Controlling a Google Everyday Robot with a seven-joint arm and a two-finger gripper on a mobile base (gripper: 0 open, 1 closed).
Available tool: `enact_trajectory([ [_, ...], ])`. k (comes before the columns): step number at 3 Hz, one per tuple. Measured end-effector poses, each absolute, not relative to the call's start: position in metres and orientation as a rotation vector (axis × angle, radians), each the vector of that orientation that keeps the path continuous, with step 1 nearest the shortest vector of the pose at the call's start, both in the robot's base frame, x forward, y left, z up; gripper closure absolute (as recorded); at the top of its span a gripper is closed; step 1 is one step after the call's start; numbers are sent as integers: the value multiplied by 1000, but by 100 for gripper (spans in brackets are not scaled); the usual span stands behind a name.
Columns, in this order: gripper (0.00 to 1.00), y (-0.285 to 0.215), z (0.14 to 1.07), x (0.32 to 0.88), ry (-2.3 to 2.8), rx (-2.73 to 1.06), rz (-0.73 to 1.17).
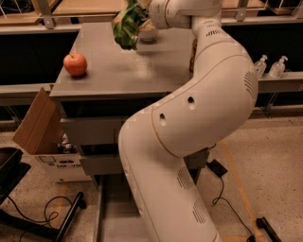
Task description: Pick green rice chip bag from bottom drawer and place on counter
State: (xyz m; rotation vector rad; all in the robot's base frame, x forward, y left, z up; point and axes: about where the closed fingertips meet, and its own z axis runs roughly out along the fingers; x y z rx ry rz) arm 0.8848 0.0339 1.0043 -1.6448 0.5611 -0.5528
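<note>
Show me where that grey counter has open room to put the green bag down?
The widest bare patch of the counter is its middle and front, between the apple on the left and the robot's arm on the right. The back is crowded: there the gripper is releasing the green rice chip bag by a pale bowl.
</note>
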Motion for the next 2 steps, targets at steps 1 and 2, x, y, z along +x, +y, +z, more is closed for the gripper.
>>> enact_trajectory([
  [1, 0, 36, 1003, 885, 559, -1646, -550],
  [2, 0, 36, 1003, 885, 559, -1646, -550],
])
